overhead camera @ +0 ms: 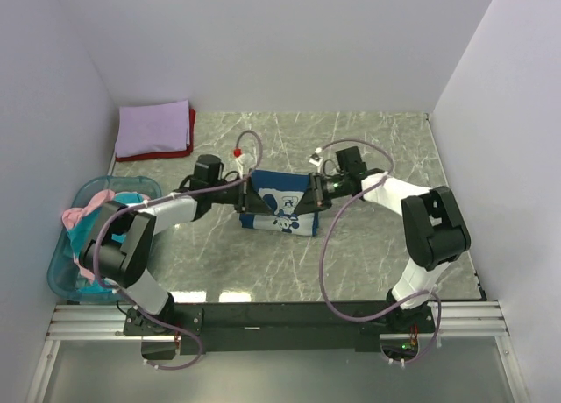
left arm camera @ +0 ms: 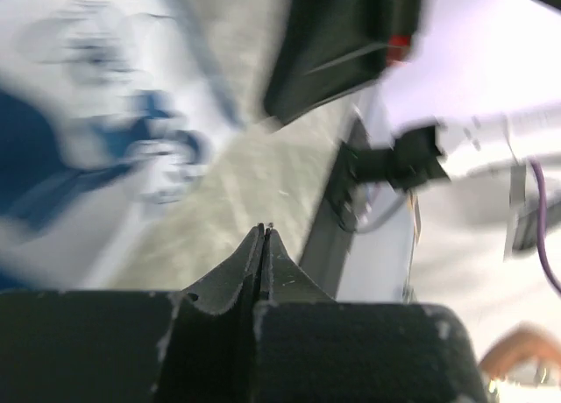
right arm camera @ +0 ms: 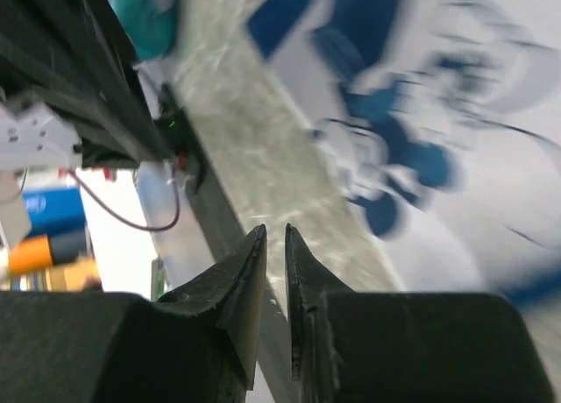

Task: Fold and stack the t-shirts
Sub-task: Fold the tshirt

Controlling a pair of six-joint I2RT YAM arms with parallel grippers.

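A dark blue t-shirt with a white printed picture [overhead camera: 280, 206] lies folded in the middle of the table. My left gripper [overhead camera: 246, 195] is raised above it, near its middle. In the left wrist view this gripper [left arm camera: 264, 229] is shut with nothing between its fingers, and the shirt [left arm camera: 61, 158] is a blur to its upper left. My right gripper [overhead camera: 316, 193] is also raised above the shirt, near its middle. Its fingers [right arm camera: 274, 232] stand a narrow gap apart and hold nothing, with the shirt [right arm camera: 438, 114] beyond them. A folded lavender t-shirt [overhead camera: 154, 128] lies on a red one [overhead camera: 149, 156] at the back left.
A translucent blue basket [overhead camera: 60, 279] stands at the left edge of the table with a pink t-shirt [overhead camera: 83, 215] and a teal t-shirt [overhead camera: 131, 199] in it. White walls close in the table on three sides. The black rail [overhead camera: 289, 315] with the arm bases runs along the near edge.
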